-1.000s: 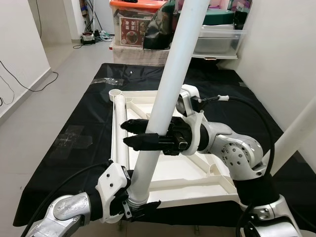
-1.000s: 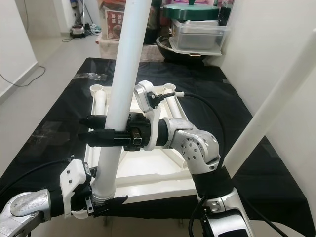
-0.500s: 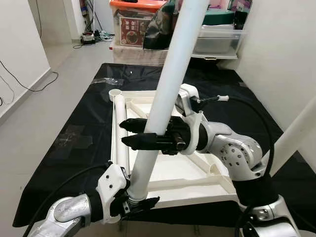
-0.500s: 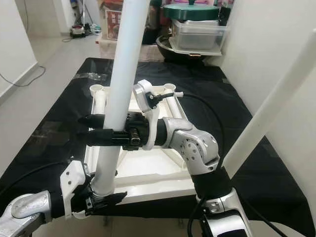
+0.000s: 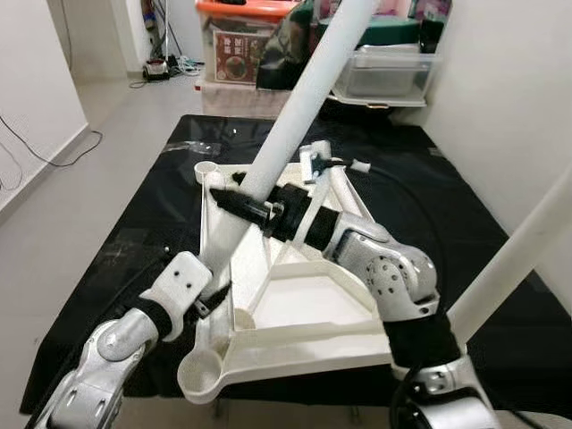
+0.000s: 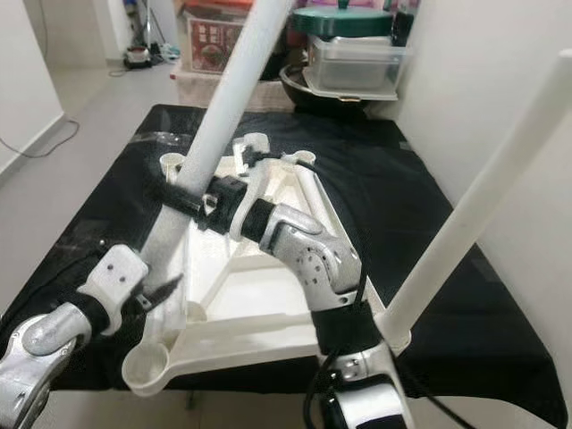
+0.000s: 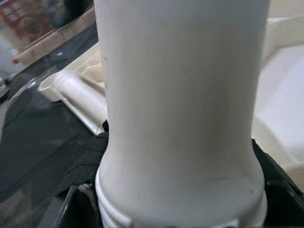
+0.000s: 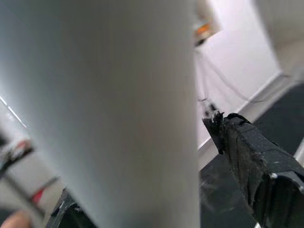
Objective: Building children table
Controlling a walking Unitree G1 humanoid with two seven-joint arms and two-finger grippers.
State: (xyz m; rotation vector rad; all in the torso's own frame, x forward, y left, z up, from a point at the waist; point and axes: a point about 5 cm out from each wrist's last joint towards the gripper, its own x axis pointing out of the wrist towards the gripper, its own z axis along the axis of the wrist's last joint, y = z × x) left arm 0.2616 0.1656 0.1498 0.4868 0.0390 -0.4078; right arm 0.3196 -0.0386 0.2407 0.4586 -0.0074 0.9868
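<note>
Above the black mat [image 5: 134, 232], a smooth white cylindrical table leg [image 5: 295, 107] slants up from the upturned white tabletop [image 5: 304, 308]. Its threaded lower end sits between the left gripper [image 5: 210, 299] fingers, clamped around it just beside the open corner socket [image 5: 198, 369]. The right gripper [image 5: 250, 204] pinches the same leg higher up. A second leg [image 5: 514, 259] stands fitted at the right corner. Behind the mat, clear storage bins [image 5: 384, 73] hold household items; a green-lidded pot [image 6: 344, 22] rests on one.
</note>
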